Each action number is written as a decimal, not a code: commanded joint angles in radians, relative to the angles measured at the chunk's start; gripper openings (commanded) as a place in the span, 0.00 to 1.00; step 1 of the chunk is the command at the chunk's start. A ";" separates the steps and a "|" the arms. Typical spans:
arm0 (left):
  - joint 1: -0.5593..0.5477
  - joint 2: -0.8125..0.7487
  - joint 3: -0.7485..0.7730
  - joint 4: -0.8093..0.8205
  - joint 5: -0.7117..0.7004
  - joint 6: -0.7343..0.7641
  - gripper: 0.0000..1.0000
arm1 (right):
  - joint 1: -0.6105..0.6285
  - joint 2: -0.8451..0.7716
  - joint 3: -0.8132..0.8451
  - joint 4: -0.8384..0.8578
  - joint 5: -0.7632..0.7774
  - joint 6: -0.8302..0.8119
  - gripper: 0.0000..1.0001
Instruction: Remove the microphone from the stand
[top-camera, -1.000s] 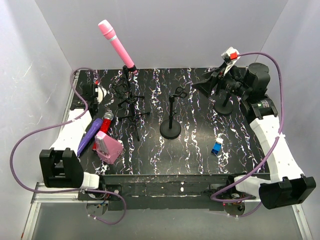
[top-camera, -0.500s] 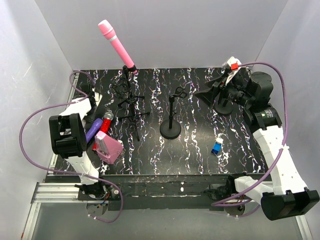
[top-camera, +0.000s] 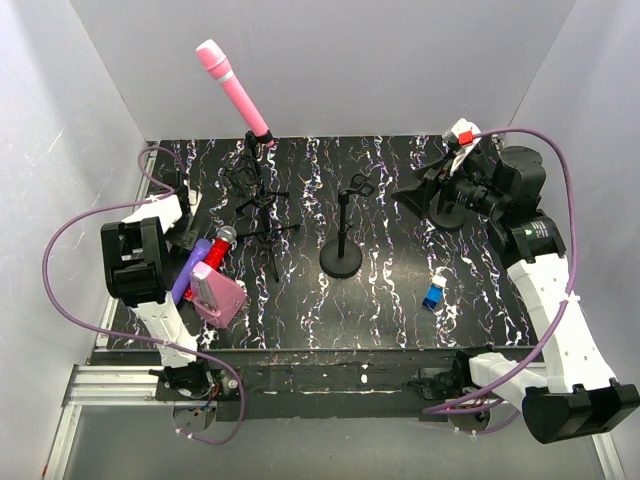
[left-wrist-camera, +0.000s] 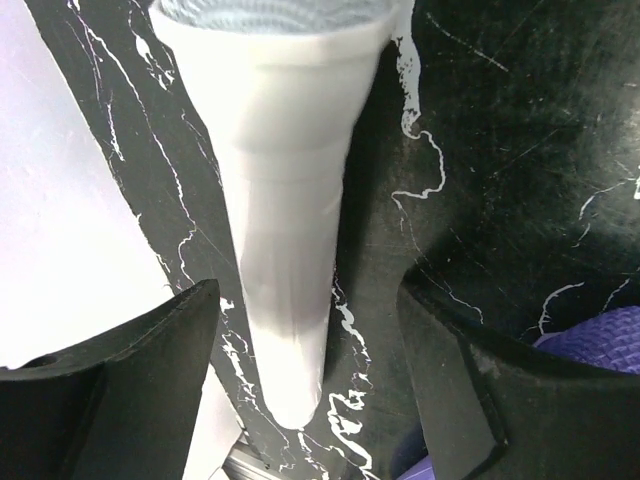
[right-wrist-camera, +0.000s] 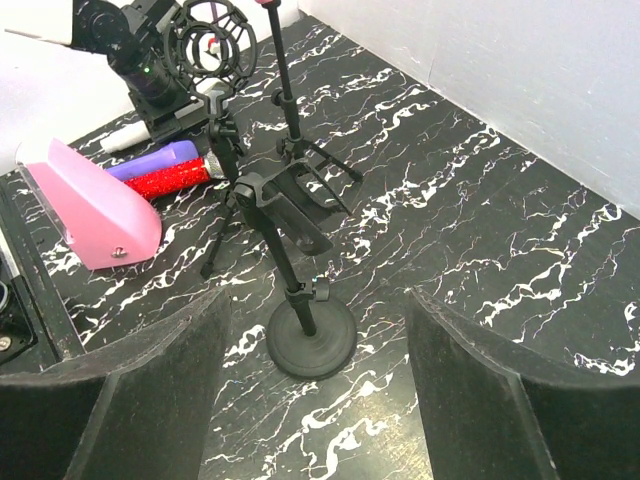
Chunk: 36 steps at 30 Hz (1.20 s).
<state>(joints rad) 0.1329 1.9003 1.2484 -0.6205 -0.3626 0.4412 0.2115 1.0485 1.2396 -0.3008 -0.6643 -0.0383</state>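
Observation:
A pink microphone (top-camera: 232, 90) sits tilted in the clip of a black tripod stand (top-camera: 258, 205) at the back left. My left gripper (top-camera: 186, 222) is at the table's far left, open, with its fingers on either side of a white microphone (left-wrist-camera: 285, 230) that lies on the table; they do not touch it. My right gripper (top-camera: 420, 192) is open and empty at the back right, well away from the pink microphone. In the right wrist view it (right-wrist-camera: 315, 300) looks at a round-base stand (right-wrist-camera: 310, 340) with an empty clip, and the tripod stand (right-wrist-camera: 285, 120) behind it.
The round-base stand (top-camera: 342, 240) is mid-table. A second round base (top-camera: 447, 215) sits under my right gripper. A purple microphone (top-camera: 185, 275), a red glitter microphone (top-camera: 212, 255) and a pink wedge (top-camera: 218, 295) lie at the left. A small blue object (top-camera: 434, 294) is at the right.
My left arm has lowered and folded back, bringing its gripper over the white microphone at the far left. My right gripper has shifted slightly and lowered a little.

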 joint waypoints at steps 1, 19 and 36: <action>0.004 0.002 0.003 -0.002 0.048 -0.027 0.73 | -0.001 0.004 0.018 -0.001 0.000 -0.015 0.76; 0.004 -0.119 0.042 -0.090 0.066 -0.035 0.74 | -0.003 0.019 0.008 0.000 0.000 -0.011 0.76; -0.169 -0.558 0.563 -0.172 1.011 -0.056 0.90 | -0.003 0.050 -0.137 -0.031 -0.129 -0.098 0.70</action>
<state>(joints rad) 0.0914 1.3827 1.7546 -0.8917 0.2707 0.4599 0.2115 1.0824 1.1515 -0.3668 -0.7197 -0.1097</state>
